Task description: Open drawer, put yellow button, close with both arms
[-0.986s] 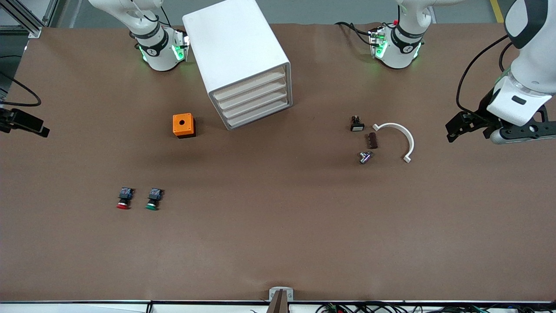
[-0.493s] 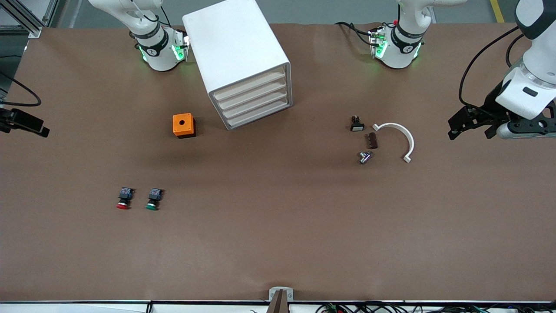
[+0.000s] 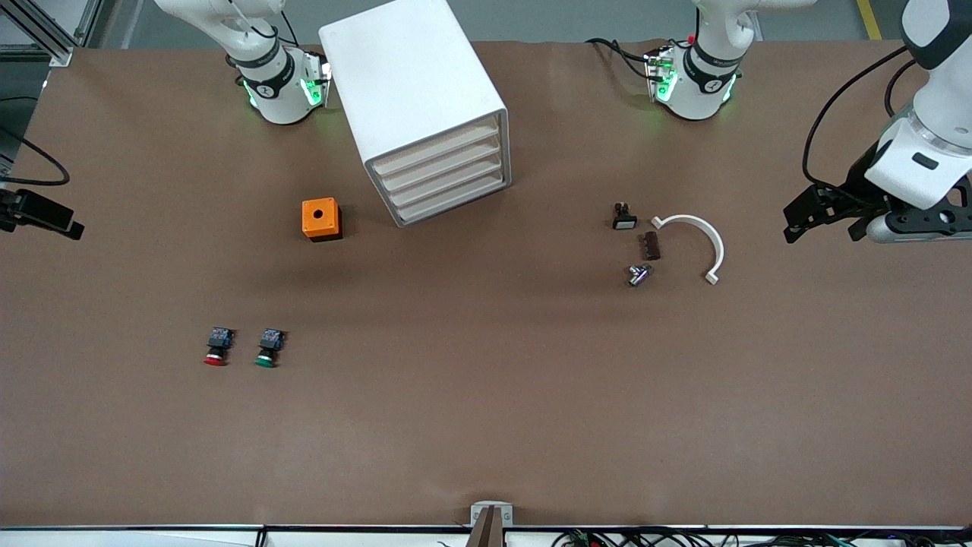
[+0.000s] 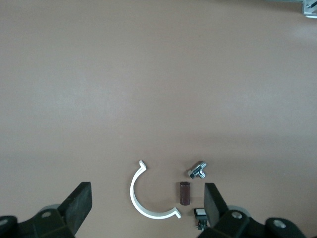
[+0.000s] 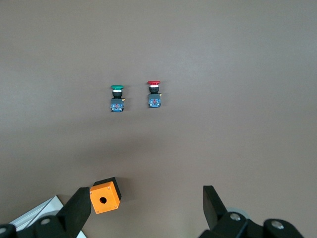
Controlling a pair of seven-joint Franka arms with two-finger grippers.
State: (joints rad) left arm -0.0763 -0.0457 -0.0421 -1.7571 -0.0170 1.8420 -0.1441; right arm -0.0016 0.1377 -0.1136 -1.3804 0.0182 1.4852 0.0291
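The white cabinet (image 3: 410,68) stands between the two arm bases. Its uppermost drawer (image 3: 437,149) is pushed in flush, as are the three below it. A corner of the cabinet shows in the right wrist view (image 5: 34,212). The yellow button shows in no view. My left gripper (image 3: 824,228) hangs open and empty over the table at the left arm's end, beside a white curved clip (image 3: 702,235); in the left wrist view my left gripper (image 4: 147,194) frames that clip (image 4: 143,208). My right gripper (image 5: 146,198) is open and empty, high above the table near the orange cube (image 5: 104,195).
The orange cube with a hole (image 3: 320,219) sits beside the cabinet toward the right arm's end. A red-capped button (image 3: 216,348) and a green-capped button (image 3: 267,349) lie nearer the front camera. A small black switch (image 3: 623,216), a brown block (image 3: 651,245) and a metal fitting (image 3: 638,274) lie by the clip.
My left gripper drew a little farther toward the left arm's end of the table, then held still. Nothing on the table has moved.
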